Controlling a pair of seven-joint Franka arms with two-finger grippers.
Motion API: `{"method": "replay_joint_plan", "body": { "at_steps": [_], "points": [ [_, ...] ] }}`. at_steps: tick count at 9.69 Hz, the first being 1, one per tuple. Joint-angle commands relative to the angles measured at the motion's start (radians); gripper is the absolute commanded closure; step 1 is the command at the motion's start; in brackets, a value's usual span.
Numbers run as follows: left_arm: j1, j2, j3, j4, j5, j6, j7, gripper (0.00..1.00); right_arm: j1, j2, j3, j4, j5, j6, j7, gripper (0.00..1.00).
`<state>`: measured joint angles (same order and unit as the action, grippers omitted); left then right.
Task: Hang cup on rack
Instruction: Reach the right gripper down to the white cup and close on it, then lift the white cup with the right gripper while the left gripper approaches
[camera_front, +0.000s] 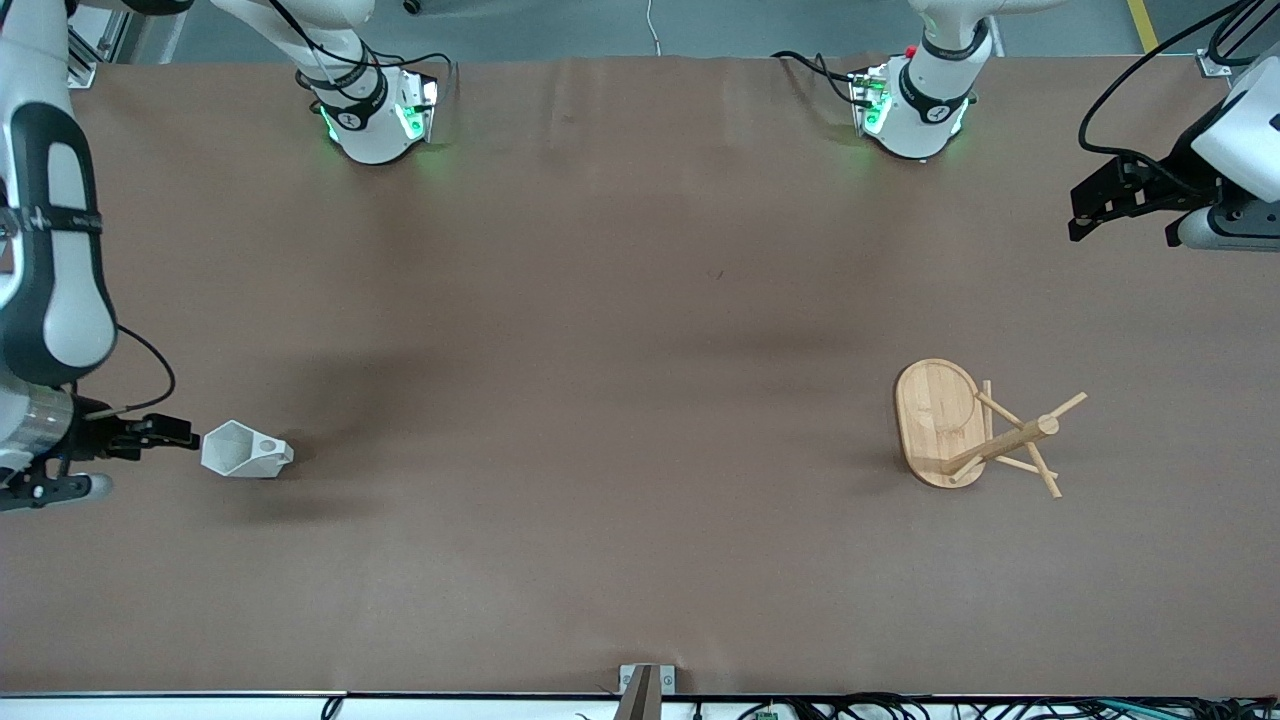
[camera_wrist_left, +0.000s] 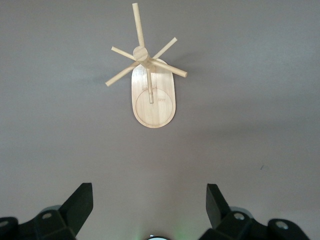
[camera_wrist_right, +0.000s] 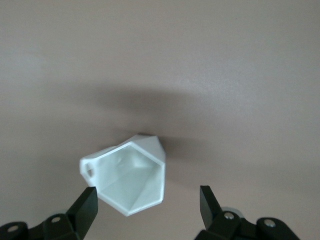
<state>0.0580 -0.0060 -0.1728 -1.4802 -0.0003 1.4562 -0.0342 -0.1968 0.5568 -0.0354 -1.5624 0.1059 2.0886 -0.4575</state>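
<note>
The white faceted cup (camera_front: 245, 452) stands upright on the brown table near the right arm's end. Its open mouth faces my right gripper (camera_front: 180, 436). In the right wrist view the cup (camera_wrist_right: 127, 175) shows its hollow inside, with the handle hole beside one rim. My right gripper (camera_wrist_right: 147, 200) is open and empty, its fingertips just short of the cup's rim. The bamboo rack (camera_front: 975, 432) stands upright near the left arm's end and also shows in the left wrist view (camera_wrist_left: 152, 100). My left gripper (camera_front: 1090, 208) is open and empty, high above the table (camera_wrist_left: 149, 197).
The two arm bases (camera_front: 370, 120) (camera_front: 910, 115) stand along the table's edge farthest from the front camera. A small metal bracket (camera_front: 645, 685) sits at the table's nearest edge. Brown cloth covers the whole table (camera_front: 620, 400).
</note>
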Motion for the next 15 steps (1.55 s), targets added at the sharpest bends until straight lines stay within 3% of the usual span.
{"method": "replay_joint_plan", "body": {
  "at_steps": [1, 3, 4, 6, 7, 9, 12, 13, 15],
  "points": [
    [0.003, 0.018, -0.001, -0.003, 0.002, -0.023, 0.013, 0.0, -0.01, -0.014, 0.014, -0.141, 0.015, 0.129, -0.044, 0.1],
    [0.005, 0.018, -0.001, -0.002, 0.002, -0.031, 0.014, 0.0, -0.01, 0.006, 0.015, -0.148, 0.015, 0.134, -0.043, 0.15],
    [0.005, 0.02, -0.001, -0.003, 0.002, -0.031, 0.013, 0.0, -0.009, 0.018, 0.016, -0.146, 0.015, 0.148, -0.043, 0.29],
    [0.005, 0.02, -0.001, -0.002, 0.002, -0.03, 0.013, 0.0, -0.012, 0.04, 0.015, -0.14, 0.015, 0.178, -0.043, 0.75],
    [0.005, 0.02, -0.002, -0.002, 0.002, -0.03, 0.019, 0.0, -0.007, 0.04, 0.015, -0.142, 0.015, 0.177, -0.037, 0.9],
    [-0.006, 0.02, -0.01, -0.003, -0.001, -0.031, 0.031, 0.0, -0.004, 0.034, 0.017, -0.142, 0.015, 0.131, -0.035, 0.99],
    [0.003, 0.02, -0.011, -0.003, -0.015, -0.031, 0.034, 0.0, 0.037, -0.082, 0.02, -0.134, 0.017, 0.021, -0.03, 0.99],
    [0.003, 0.02, -0.011, -0.002, -0.015, -0.031, 0.039, 0.0, 0.062, -0.139, 0.023, -0.133, 0.038, -0.051, -0.029, 0.99],
    [-0.003, 0.021, -0.013, -0.002, -0.03, -0.03, 0.039, 0.0, 0.114, -0.224, 0.026, -0.113, 0.179, -0.219, -0.023, 0.99]
  ]
}}
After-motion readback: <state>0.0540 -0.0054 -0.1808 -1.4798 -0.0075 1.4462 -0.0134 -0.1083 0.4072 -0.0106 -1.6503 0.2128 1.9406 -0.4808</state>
